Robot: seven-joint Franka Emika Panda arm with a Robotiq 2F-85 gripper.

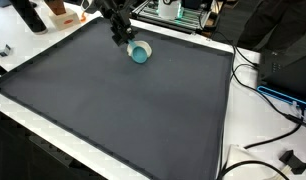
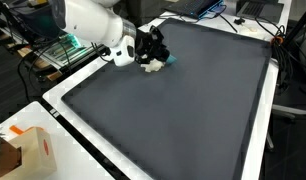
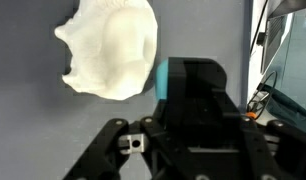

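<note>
A lumpy white object (image 3: 111,55) lies on the dark grey mat (image 3: 53,130), with a teal piece (image 3: 162,78) right beside it. In the wrist view my gripper (image 3: 197,72) shows as a single black block, its fingers half open. It covers most of the teal piece, and the piece is held between the fingers. In both exterior views the gripper (image 1: 120,38) (image 2: 155,52) hangs low at the mat's far edge. It is right at the teal and white object (image 1: 140,53) (image 2: 159,65). It touches the object.
The mat (image 1: 143,110) covers most of the white table (image 1: 233,150). Cables (image 1: 268,95) and a black box (image 1: 293,60) lie off one side. A cardboard box (image 2: 33,150) stands at a table corner, and shelving and equipment (image 1: 173,12) stand behind the far edge.
</note>
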